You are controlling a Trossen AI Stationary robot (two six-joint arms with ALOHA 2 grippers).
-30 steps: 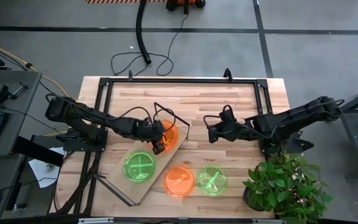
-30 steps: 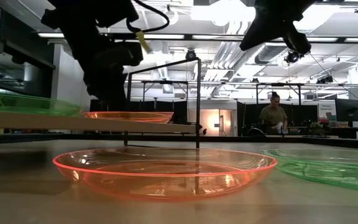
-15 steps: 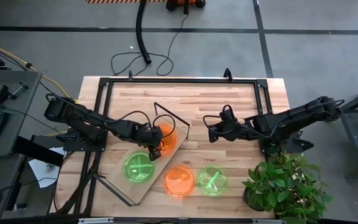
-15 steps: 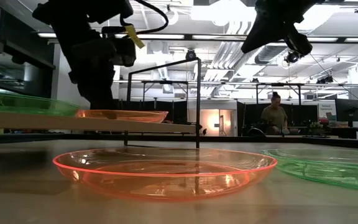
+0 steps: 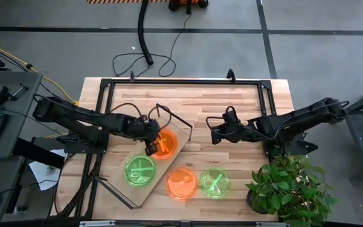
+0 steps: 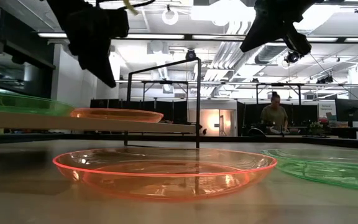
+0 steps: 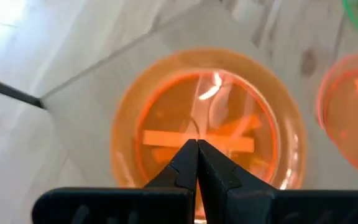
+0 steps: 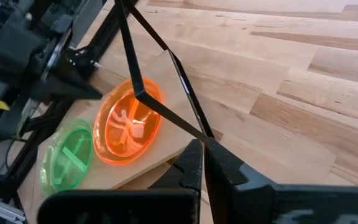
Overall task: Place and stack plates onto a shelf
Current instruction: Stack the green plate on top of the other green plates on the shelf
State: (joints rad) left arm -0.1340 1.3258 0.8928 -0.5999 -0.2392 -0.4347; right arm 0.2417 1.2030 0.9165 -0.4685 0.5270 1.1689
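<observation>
The shelf (image 5: 123, 188) lies slantwise on the table's left half, black wire frames at its ends. A stack of orange plates (image 5: 164, 144) rests on its far part and a green plate (image 5: 140, 170) on its near part. One orange plate (image 5: 182, 183) and one green plate (image 5: 215, 182) lie on the tabletop near the front edge. My left gripper (image 7: 196, 144) is shut and hangs above the orange stack (image 7: 207, 134) without touching it; the low view shows it (image 6: 110, 78) raised clear of that stack (image 6: 117, 114). My right gripper (image 8: 202, 146) is shut and waits over the table's middle (image 5: 212, 134).
A potted plant (image 5: 288, 186) stands at the table's right near corner. A black frame (image 5: 181, 81) runs along the table's far and side edges. The shelf's wire end frame (image 8: 143, 93) rises beside the orange stack. A person stands far back in the room (image 6: 273, 115).
My left gripper was down at the orange stack and moved slightly toward the table's left edge. The stack slid with it a little way along the shelf toward the green plate. The gripper then rose clear of the stack.
</observation>
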